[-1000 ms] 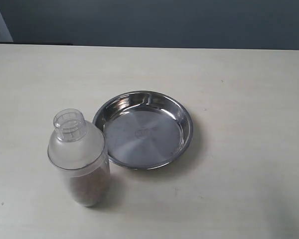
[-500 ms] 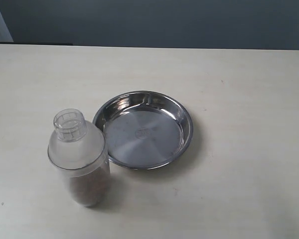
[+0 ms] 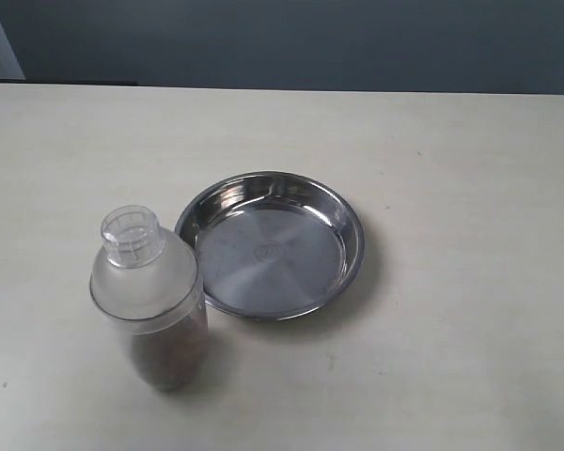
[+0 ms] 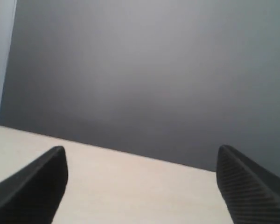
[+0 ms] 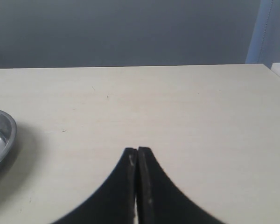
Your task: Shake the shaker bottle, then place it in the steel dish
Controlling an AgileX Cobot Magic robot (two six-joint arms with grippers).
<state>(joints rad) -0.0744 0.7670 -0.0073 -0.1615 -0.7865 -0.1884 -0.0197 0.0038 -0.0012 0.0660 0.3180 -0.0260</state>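
Exterior view: the shaker bottle (image 3: pixel 148 305) stands upright on the pale table (image 3: pixel 470 169), cap on top and brown granules settled in its lower part. It is just beside the steel dish (image 3: pixel 355 240), on the left of the dish in this view. Its shoulder overlaps the dish's rim in the picture, and whether the two touch cannot be told. The dish holds nothing, and only the small stamp shows at its centre. No arm appears in this view, so nothing has hold of the bottle.

In its wrist view the left gripper (image 4: pixel 141 158) has its jaws spread wide with nothing between them, facing across the table towards the dark wall (image 4: pixel 154 70); the bottle is not in that picture. The right gripper (image 5: pixel 137 150) has its jaws pressed together, empty, well above bare table, with the dish's rim (image 5: pixel 4 135) at the edge of its picture.

The task looks not yet begun: grasping, lifting, shaking and placing all remain. The left gripper, on the bottle's side with its jaws apart, seems the likelier one to take it. Nothing else lies on the table to block the way. The one concern is how near the bottle stands to the dish's rim, which a finger closing on that side might knock
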